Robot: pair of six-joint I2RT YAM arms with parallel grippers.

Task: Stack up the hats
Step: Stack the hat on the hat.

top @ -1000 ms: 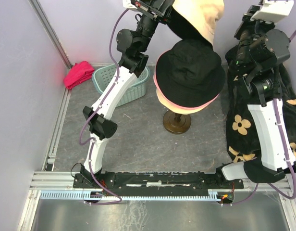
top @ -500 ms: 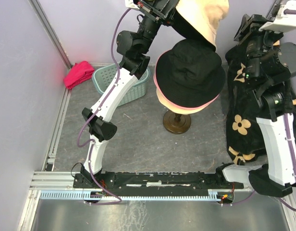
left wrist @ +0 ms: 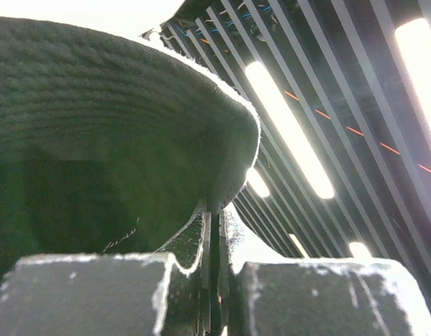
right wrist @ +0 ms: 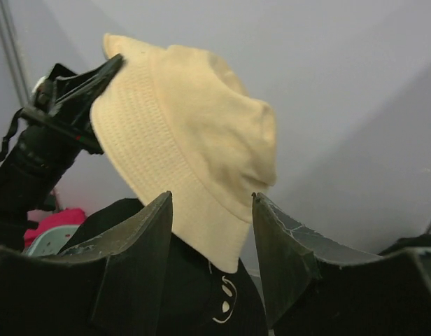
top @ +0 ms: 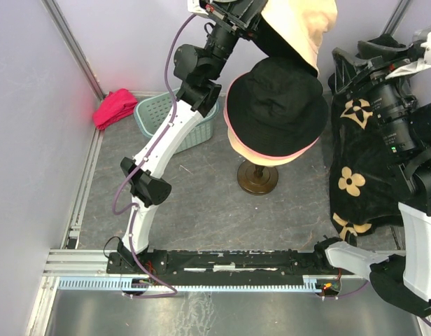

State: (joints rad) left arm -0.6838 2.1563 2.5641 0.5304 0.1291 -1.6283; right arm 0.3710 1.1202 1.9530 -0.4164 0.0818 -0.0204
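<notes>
From above, the left arm (top: pixel 166 136) reaches up and back. The left jaws pinch the brim of a cream-yellow bucket hat (top: pixel 299 28), which hangs in the air at the top of the view, just above and behind the stack. A black bucket hat (top: pixel 277 105) sits on top of the hat stand (top: pixel 257 178) in the middle of the bench (top: pixel 201 203). A pink hat (top: pixel 308 148) shows only as a brim edge under it, with pale cream below that. Whether the cream part is a hat or a head form cannot be told. A teal basket (top: pixel 159 115) and a magenta cloth (top: pixel 114 107) lie at the back left. A black cloth with beige flowers (top: pixel 355 178) lies on the right, beside the right arm (top: pixel 401 133).

In the left wrist view, the left jaws are closed tight on a thin fold of the hat's brim. The hat's shaded underside fills the left, with ceiling lights (left wrist: pixel 289 129) behind it.

In the right wrist view, the right jaws stand wide apart with nothing between them. Beyond them hangs the cream-yellow hat, tilted, with the black hat below it.
</notes>
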